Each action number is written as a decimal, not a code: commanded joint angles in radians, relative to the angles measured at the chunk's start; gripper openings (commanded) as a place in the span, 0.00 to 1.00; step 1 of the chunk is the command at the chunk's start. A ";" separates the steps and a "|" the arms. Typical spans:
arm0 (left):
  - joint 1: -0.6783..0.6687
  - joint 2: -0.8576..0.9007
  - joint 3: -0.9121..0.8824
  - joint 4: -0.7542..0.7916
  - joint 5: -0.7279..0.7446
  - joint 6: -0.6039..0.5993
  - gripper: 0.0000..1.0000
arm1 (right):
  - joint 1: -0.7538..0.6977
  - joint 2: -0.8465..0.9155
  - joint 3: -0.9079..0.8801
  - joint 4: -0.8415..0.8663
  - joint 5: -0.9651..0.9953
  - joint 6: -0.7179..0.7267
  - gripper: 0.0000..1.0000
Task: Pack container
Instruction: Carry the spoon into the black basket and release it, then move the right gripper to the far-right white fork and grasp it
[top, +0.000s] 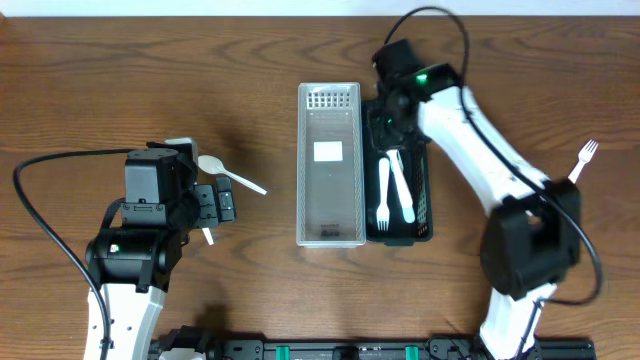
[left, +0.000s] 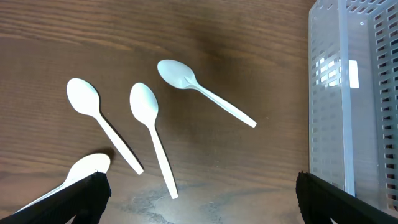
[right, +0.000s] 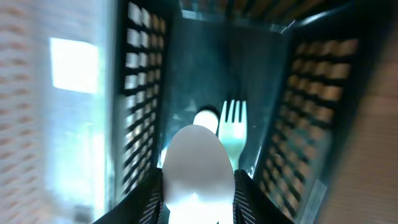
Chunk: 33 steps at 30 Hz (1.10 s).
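Note:
Several white plastic spoons (left: 144, 102) lie on the wood table left of the clear perforated container (top: 329, 165), whose wall also shows in the left wrist view (left: 348, 106). My left gripper (left: 199, 183) is open and empty, well above the table just short of the spoons; in the overhead view it (top: 215, 205) sits beside one spoon (top: 232, 176). My right gripper (right: 198, 186) is shut on a white spoon (right: 198, 165) over the far end of the black container (top: 424, 190). A white fork (right: 232, 127) and another spoon (top: 403, 195) lie inside it.
A lone white fork (top: 583, 158) lies on the table at the far right, past my right arm. The two containers stand side by side, touching, in the middle of the table. Cables run from both arms.

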 joint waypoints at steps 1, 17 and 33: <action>0.003 0.003 0.018 0.000 -0.001 0.006 0.98 | 0.003 0.045 -0.005 0.005 0.024 0.028 0.02; 0.003 0.003 0.018 0.000 -0.002 0.006 0.98 | -0.012 0.022 0.104 -0.006 0.047 -0.014 0.58; 0.003 0.004 0.018 0.000 -0.001 0.006 0.98 | -0.603 -0.130 0.238 -0.070 0.129 0.285 0.79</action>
